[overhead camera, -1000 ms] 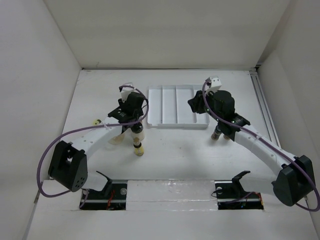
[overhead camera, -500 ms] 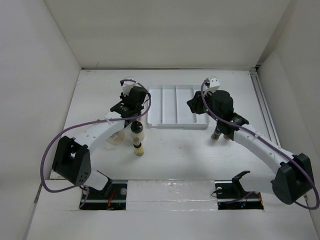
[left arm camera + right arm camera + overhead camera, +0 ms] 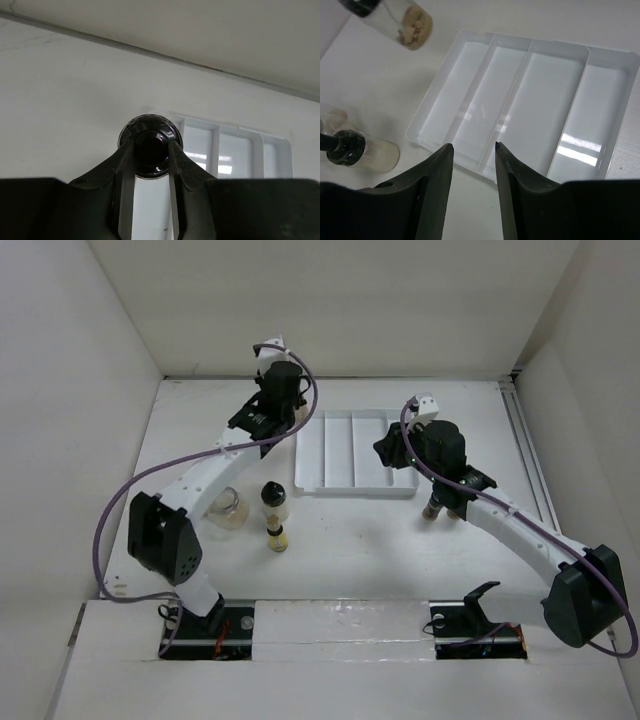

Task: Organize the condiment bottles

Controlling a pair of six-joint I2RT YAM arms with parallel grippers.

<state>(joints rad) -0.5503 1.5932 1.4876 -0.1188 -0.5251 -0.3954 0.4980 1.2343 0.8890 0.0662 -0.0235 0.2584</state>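
Nearest, the white table (image 3: 330, 560) runs out from the arm bases, and a loose group stands on it near-left of the white tray (image 3: 305, 455). There is a yellowish bottle (image 3: 276, 535), a black-capped bottle (image 3: 273, 498) with pale contents just beyond it, and a wider clear glass jar (image 3: 226, 508) to their left. Near-right of the tray, a dark brown bottle (image 3: 435, 508) shows partly from under the right arm. The right gripper (image 3: 472, 146) hangs over the tray's near edge, fingers spread and nothing between them. Off the tray's far-left corner, the left gripper (image 3: 150, 147) is up off the table and pinches a second black-capped bottle (image 3: 410, 20). That bottle is tilted, with tan contents at its lower end. Plain white walls stand to the left, to the right and behind, and a dark seam marks where the far wall (image 3: 340, 310) meets the table.
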